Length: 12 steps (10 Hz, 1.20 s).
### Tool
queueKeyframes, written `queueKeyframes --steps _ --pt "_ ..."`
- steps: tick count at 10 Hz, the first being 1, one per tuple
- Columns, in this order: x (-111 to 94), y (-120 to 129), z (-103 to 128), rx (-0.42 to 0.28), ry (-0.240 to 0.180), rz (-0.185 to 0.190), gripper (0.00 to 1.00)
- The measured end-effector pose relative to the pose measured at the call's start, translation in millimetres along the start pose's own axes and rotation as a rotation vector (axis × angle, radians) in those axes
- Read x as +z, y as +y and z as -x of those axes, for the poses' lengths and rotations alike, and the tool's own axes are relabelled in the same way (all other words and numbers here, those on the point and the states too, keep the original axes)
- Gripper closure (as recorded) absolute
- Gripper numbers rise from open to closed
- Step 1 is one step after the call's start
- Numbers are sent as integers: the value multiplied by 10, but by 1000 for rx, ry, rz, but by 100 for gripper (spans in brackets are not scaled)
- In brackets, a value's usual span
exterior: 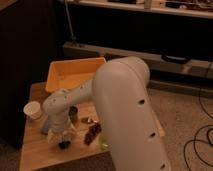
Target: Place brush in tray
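Whitish and slim, the brush (pixel 64 144) lies on the wooden table (pixel 36 151) near its front edge, with its small dark rounded bristle head at the 6 o'clock end. The handle seems to run back toward 12 o'clock, but most of it is hidden behind the gripper, so the long axis reads only roughly. The gripper (pixel 61 136) hangs straight down over the brush, low above the tabletop, jaws spread apart on either side of the handle; whether they touch it I cannot tell. At 12 o'clock from the brush, well apart from it and toward the table's back edge, sits the orange-yellow plastic tray (pixel 56 80). It is rectangular, with smooth raised walls and a rim, and only its own plain floor shows inside. At 10 o'clock stands a small white cup (pixel 33 110), round and tapered, its inside not readable. At 3 o'clock lie a knobbly reddish-brown lump (pixel 93 133) and, beyond it, a green curved piece (pixel 104 145), partly hidden by the arm (pixel 125 110), whose smooth off-white shell with small round holes fills the foreground
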Motion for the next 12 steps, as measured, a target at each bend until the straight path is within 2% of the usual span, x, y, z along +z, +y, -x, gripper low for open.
queueKeyframes --steps 1,4,8,9,10,12 --pt "54 3 3 5 10 8 24" --pt "193 20 -3 2 55 7 53" --pt "163 3 -6 4 60 6 94" --pt "165 14 -5 2 60 6 99" --pt "149 11 -7 1 58 5 100" --pt "-38 -28 -58 12 50 -14 100"
